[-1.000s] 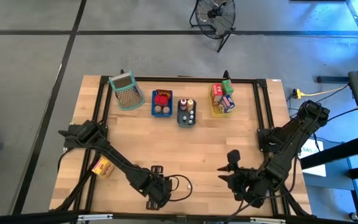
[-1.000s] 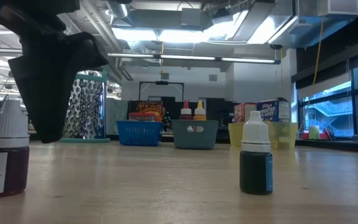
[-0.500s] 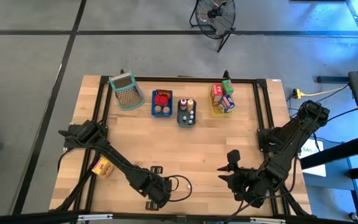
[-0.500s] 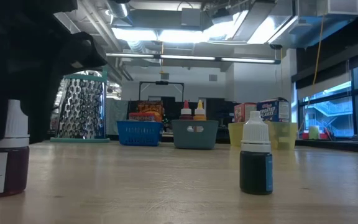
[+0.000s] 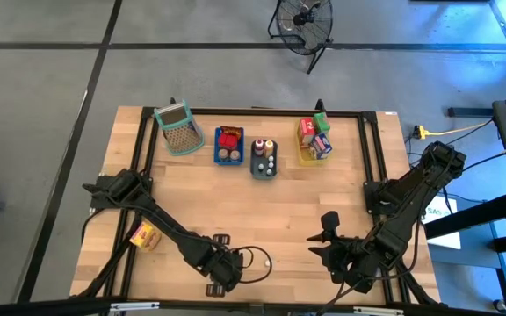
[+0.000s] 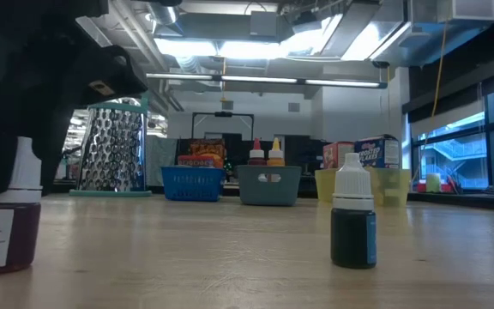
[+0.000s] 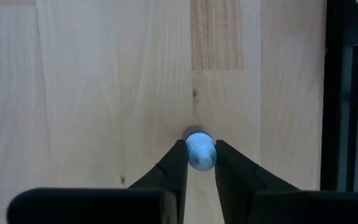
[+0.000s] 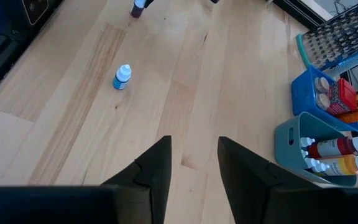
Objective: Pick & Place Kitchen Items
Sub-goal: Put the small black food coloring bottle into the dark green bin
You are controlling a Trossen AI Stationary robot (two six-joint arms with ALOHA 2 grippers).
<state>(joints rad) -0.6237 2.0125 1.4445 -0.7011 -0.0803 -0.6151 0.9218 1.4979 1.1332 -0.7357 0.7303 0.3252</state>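
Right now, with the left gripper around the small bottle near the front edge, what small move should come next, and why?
Probably a short straight lift. In the left wrist view the left gripper has its fingers against both sides of the white cap of the purple bottle, which stands upright on the table. The right gripper waits open, apart from the blue bottle.

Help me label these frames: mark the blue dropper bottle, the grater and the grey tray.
blue dropper bottle (image 6: 353, 221), low view, on its label.
grater (image 5: 178, 128), high view, its perforated face.
grey tray (image 6: 268, 186), low view, its front wall.
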